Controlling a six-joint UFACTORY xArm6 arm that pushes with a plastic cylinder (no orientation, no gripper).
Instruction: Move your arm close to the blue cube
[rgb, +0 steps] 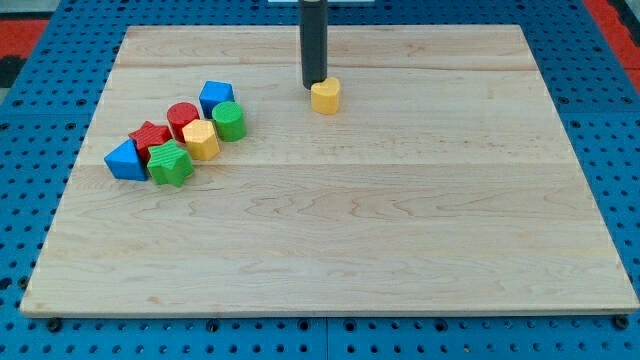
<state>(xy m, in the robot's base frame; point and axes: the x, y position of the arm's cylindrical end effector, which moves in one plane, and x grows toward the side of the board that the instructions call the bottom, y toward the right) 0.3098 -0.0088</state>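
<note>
The blue cube (215, 97) sits at the top of a cluster of blocks on the left part of the wooden board (400, 230). My tip (314, 85) is at the view's top centre, about a hundred pixels to the right of the blue cube. It stands right at the upper left side of a lone yellow block (325, 96); I cannot tell if they touch. The rod rises straight up out of the view.
The cluster holds a red cylinder (183, 118), a green cylinder (229, 121), a yellow block (201, 140), a red star-like block (150, 139), a green star (171, 163) and a blue triangular block (126, 160). Blue pegboard surrounds the board.
</note>
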